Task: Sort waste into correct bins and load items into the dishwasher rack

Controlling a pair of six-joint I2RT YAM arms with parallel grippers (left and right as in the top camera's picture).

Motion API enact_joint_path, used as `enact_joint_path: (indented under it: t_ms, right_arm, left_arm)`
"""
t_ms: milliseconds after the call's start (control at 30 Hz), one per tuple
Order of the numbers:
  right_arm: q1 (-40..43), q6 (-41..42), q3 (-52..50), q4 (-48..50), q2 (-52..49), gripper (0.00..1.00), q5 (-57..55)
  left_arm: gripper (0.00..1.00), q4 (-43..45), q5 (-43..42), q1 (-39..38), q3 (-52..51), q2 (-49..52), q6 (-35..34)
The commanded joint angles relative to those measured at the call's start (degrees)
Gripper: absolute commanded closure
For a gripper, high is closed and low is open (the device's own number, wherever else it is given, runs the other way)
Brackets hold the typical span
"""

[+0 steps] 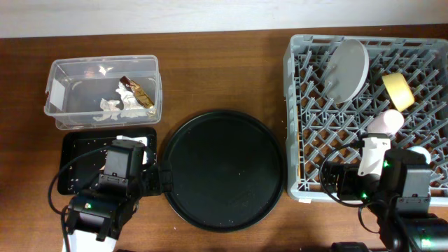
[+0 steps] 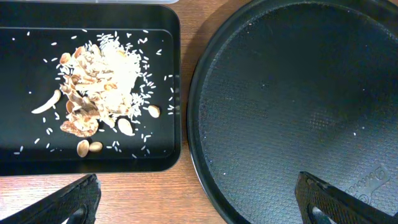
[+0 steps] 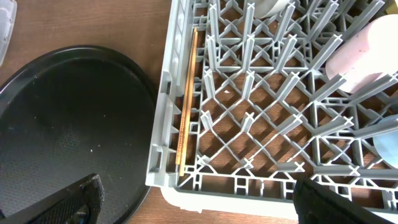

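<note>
The clear tub (image 1: pixel 63 77) at the back left holds white tissue (image 1: pixel 115 106) and a gold-brown wrapper (image 1: pixel 136 91). The shallow black tray (image 2: pixel 25 149) holds tan-brown food scraps (image 2: pixel 93 87) with scattered rice. The grey rack (image 1: pixel 301 126) on the right holds the grey-green plate (image 1: pixel 348 70) upright, the yellow bowl (image 1: pixel 397 91), the pink cup (image 1: pixel 387 122) and the light blue cup (image 3: pixel 388 146). My left gripper (image 2: pixel 199 202) is open and empty over the gap between the black tray and the round tray. My right gripper (image 3: pixel 199 200) is open and empty above the rack's front left corner.
A big round black tray (image 1: pixel 224 169) lies between the black tray and the rack. Thin wooden chopsticks (image 3: pixel 186 99) lie inside the rack along its left wall. My arms cover the front of the black tray and the rack's front right part.
</note>
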State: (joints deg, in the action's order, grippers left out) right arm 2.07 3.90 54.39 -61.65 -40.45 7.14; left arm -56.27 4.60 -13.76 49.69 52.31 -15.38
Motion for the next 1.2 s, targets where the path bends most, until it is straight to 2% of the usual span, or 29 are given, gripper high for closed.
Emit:
enact_joint_path:
  t_ms: [0,567,800,900,1100,1167]
  right_arm:
    - [0.22,-0.09,-0.46,0.13,-0.04,0.01,-0.07]
    - [0.2,-0.09,-0.46,0.13,-0.02,0.02,-0.07]
    - [0.15,-0.13,-0.66,0.66,8.02,0.02,-0.33]
    - [0.17,-0.11,-6.45,10.47,14.4,0.02,-0.28]
    - [0.15,-0.09,-34.47,40.5,32.17,0.02,-0.26]
    - [0.15,-0.09,-42.47,47.65,36.46,0.02,-0.28]
  left_arm:
    - [0.01,0.11,0.83,-0.11,-0.5,-0.42,1.11]
    - [0.01,0.09,0.83,-0.11,-0.5,-0.44,1.14]
    - [0.01,0.09,0.81,-0.11,-0.5,-0.42,1.14]
    - [0.01,0.09,0.81,-0.13,-0.5,-0.44,1.11]
    - [0.01,0.09,0.83,-0.13,-0.5,-0.42,1.11]
    - [0.0,0.09,0.83,-0.11,-0.5,-0.42,1.14]
